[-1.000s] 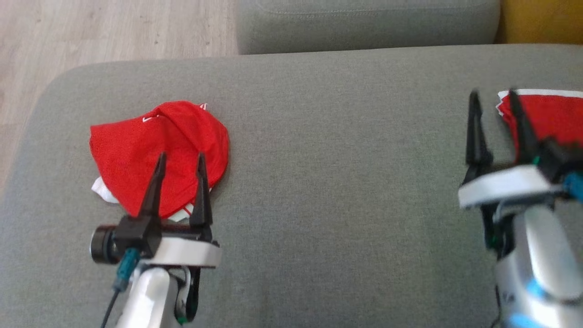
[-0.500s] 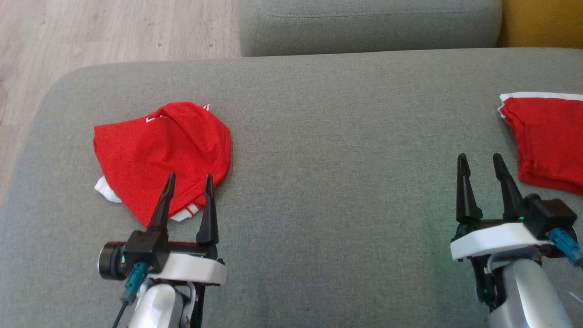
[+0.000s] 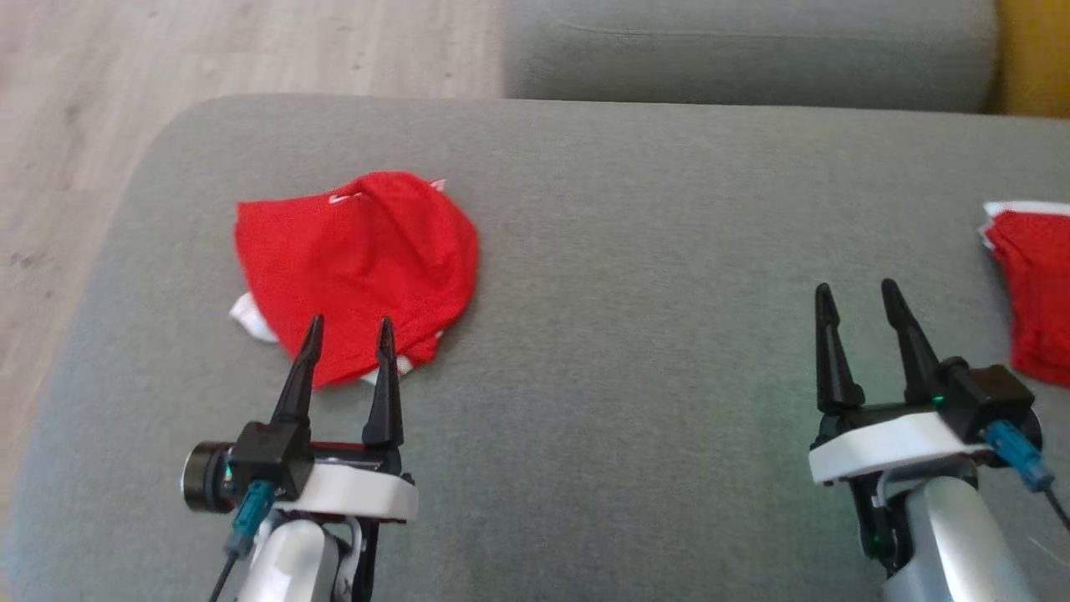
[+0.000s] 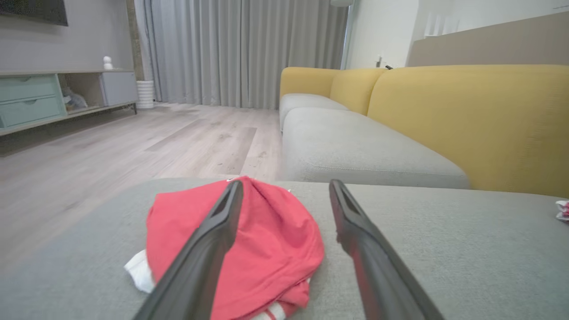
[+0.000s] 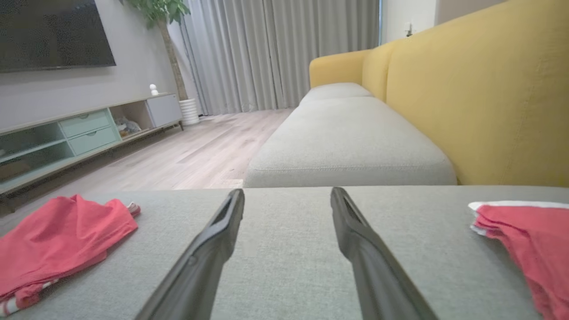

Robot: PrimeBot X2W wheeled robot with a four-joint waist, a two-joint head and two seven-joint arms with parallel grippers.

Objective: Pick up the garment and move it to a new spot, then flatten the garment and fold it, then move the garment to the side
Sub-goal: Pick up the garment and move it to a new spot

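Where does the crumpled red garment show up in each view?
Head view: crumpled red garment left of centre, by the left gripper's fingertips.
Left wrist view: garment bottom centre, partly behind one finger.
Right wrist view: garment lower left.
Shared landmark: far grey seat cushion.

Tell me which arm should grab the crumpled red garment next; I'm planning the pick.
Left, probably. The left hand is open with its fingertips at the near edge of the crumpled red garment; the right hand, also open, hovers over bare cushion to the side.
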